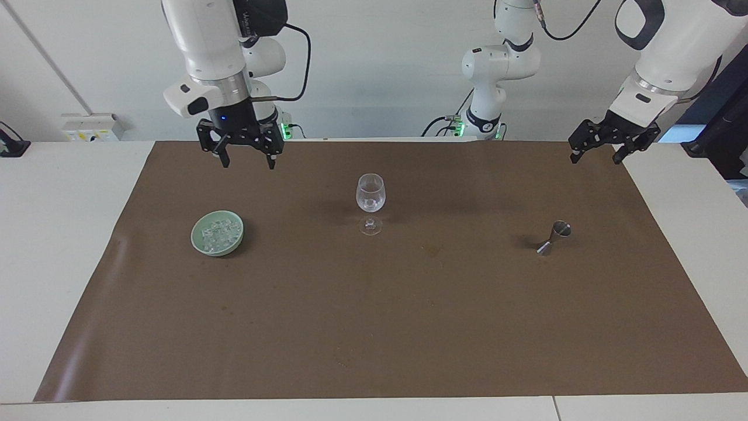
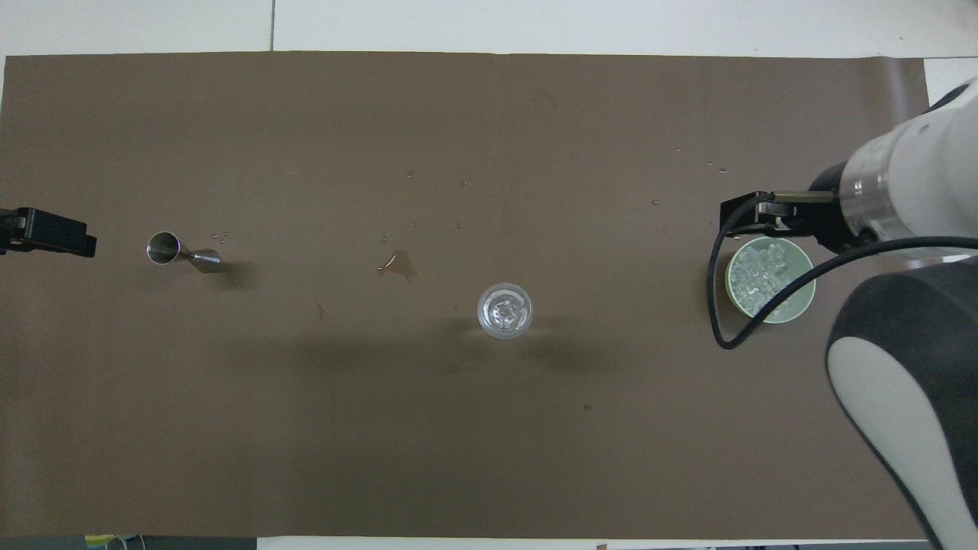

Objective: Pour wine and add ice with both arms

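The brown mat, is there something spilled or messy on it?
Yes. A small wet stain marks the brown mat between the wine glass and the metal jigger, with tiny droplets scattered beside the jigger.

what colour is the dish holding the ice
Pale green round dish, clear ice cubes inside; facing view.

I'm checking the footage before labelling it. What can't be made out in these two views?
- Overhead view: the right gripper is hidden under its own arm.
- Overhead view: the left gripper is cut off by the picture's edge.
- Both views: the ice in the green bowl is too small to count.
- Both views: any wine in the wine glass cannot be told.
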You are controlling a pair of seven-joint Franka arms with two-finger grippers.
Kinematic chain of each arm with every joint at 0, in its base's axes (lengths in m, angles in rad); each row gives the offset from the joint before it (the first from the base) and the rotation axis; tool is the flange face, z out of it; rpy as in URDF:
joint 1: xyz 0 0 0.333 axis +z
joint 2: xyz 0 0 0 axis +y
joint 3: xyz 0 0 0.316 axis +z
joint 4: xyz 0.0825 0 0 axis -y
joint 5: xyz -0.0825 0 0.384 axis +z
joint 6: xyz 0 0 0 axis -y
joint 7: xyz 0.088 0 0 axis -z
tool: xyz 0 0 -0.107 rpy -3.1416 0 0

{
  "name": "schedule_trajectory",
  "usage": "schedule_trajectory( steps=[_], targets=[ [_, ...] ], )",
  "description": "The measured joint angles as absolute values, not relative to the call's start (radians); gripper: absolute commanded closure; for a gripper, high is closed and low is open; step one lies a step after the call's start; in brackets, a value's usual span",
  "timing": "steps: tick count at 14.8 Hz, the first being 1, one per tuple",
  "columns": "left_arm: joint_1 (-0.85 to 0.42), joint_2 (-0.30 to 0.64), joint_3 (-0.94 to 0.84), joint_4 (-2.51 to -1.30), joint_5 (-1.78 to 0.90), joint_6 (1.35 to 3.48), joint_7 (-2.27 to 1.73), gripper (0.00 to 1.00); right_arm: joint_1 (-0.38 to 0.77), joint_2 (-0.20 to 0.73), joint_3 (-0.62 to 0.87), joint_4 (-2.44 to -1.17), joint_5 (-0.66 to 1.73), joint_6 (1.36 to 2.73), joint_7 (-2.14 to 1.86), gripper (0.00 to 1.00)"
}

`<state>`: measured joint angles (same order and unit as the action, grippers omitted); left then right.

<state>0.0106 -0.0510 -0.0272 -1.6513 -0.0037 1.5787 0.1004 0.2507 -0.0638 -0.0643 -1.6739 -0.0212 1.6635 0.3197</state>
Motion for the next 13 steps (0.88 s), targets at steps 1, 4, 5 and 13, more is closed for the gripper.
schedule_trajectory(
  steps=[1, 4, 5, 13],
  targets=[
    [0.011, -0.051, -0.027, -1.651, -0.004, 1.579, 0.100, 0.00, 0.212, -0.071, -0.072, -1.665, 0.003, 1.622, 0.310, 0.00],
    [0.014, -0.051, -0.027, -1.651, -0.003, 1.578, 0.100, 0.00, 0.039, -0.078, -0.103, -1.634, 0.079, 1.512, 0.142, 0.00],
    [0.017, -0.051, -0.027, -1.651, -0.003, 1.578, 0.100, 0.00, 0.002, -0.077, -0.125, -1.633, 0.082, 1.500, 0.071, 0.00],
    [0.019, -0.051, -0.027, -1.651, -0.003, 1.578, 0.100, 0.00, -0.042, -0.038, -0.029, -1.548, -0.014, 1.438, -0.007, 0.00]
  ],
)
